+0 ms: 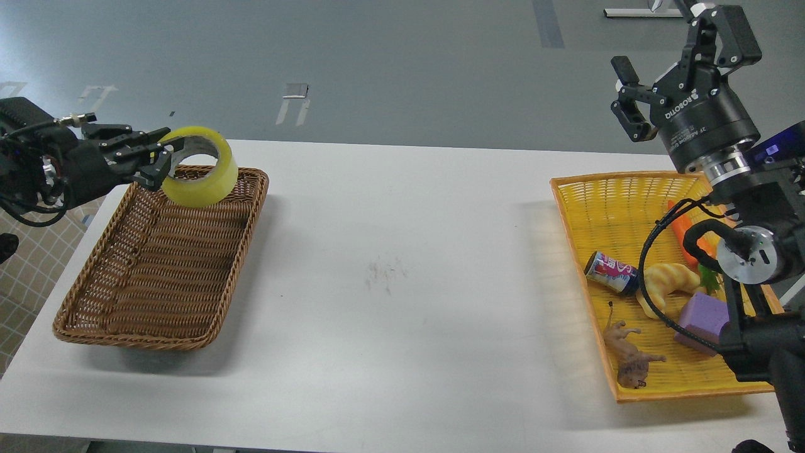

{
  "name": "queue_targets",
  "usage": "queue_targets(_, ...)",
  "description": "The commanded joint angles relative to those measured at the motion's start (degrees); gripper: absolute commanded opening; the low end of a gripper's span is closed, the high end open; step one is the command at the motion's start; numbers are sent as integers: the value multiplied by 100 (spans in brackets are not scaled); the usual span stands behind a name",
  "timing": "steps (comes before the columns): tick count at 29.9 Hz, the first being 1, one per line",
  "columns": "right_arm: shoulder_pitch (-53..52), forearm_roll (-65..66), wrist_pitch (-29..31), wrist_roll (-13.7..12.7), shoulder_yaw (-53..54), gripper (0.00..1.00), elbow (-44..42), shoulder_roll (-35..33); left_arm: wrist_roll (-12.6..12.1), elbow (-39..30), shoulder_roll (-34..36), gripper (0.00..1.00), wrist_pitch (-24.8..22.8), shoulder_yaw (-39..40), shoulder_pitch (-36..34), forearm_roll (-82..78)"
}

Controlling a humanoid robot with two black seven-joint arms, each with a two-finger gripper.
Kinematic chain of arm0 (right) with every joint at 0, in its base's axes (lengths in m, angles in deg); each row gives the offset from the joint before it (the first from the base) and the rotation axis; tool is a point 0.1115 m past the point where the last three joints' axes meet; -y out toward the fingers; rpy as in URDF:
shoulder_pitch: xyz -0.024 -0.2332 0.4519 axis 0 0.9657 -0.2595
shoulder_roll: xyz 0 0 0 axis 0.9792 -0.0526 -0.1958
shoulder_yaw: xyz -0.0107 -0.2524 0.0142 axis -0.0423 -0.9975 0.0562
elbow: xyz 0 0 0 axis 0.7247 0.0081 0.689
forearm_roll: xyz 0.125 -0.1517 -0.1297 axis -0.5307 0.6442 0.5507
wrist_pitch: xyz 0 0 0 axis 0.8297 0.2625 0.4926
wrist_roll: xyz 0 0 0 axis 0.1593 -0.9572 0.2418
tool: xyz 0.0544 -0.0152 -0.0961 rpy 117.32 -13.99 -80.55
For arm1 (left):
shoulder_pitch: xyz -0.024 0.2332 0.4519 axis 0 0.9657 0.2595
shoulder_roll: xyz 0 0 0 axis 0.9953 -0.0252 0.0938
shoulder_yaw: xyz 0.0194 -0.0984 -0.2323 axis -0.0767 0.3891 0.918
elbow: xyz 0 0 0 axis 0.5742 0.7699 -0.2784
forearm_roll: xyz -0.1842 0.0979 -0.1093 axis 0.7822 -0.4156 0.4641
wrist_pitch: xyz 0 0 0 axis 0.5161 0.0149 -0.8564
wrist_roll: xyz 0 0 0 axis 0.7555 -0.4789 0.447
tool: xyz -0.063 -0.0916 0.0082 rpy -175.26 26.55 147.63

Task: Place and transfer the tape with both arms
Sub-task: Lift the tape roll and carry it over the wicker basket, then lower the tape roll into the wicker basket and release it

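The yellow tape roll (pixel 204 176) with a grey-white core hangs in the air above the far end of the brown wicker basket (pixel 157 270). My left gripper (pixel 160 160) comes in from the left and is shut on the tape's rim, one finger through its hole. My right gripper (pixel 673 56) is raised high at the upper right, above the yellow basket (pixel 604 214). Its fingers are spread and it holds nothing.
The yellow basket holds a soda can (pixel 611 272), a croissant (pixel 670 283), a carrot (pixel 685 236), a purple foam block (pixel 703 321) and a toy lion (pixel 629 355). The white table (pixel 402 283) lies between the two baskets. A checked cloth (pixel 25 277) is at the left edge.
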Motion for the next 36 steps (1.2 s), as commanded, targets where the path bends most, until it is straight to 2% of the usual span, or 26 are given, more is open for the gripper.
queue_targets(1, 10, 0, -44, 0, 0, 100, -51, 0, 0, 56, 88, 16, 143, -3, 436, 352)
queue_targets(5, 1, 0, -44, 0, 0, 100, -60, 0, 0, 205, 70, 17, 319, -3, 621, 361)
queue_targets(7, 1, 0, -44, 0, 0, 100, -68, 0, 0, 512, -18, 21, 511, -3, 752, 378)
queue_targets(13, -8, 0, -44, 0, 9, 100, -130, -9, 0, 592, -27, 30, 530, -3, 955, 686)
queue_targets(15, 1, 0, -44, 0, 9, 100, -139, 0, 0, 724, -35, 63, 530, -12, 1077, 1010)
queue_targets(17, 1, 0, -44, 0, 9, 100, -139, 0, 0, 724, -35, 63, 530, -12, 1078, 1011)
queue_targets(18, 1, 0, -70, 0, 1, 100, -139, 0, 0, 724, -44, 86, 495, -12, 1095, 1142)
queue_targets(25, 19, 0, -141, 0, 0, 100, -148, 0, 0, 724, -44, 96, 442, -3, 1245, 1616)
queue_targets(31, 54, 0, -141, 0, 0, 100, -139, 0, 0, 680, -88, 98, 433, 15, 1192, 2549)
queue_targets(34, 36, -8, -132, 9, 0, 100, -130, 0, 0, 654, -369, 98, 442, 41, 999, 3909)
queue_targets(36, 10, -17, -114, 0, -8, 100, -130, 0, 0, 645, -474, 98, 433, 58, 570, 4611)
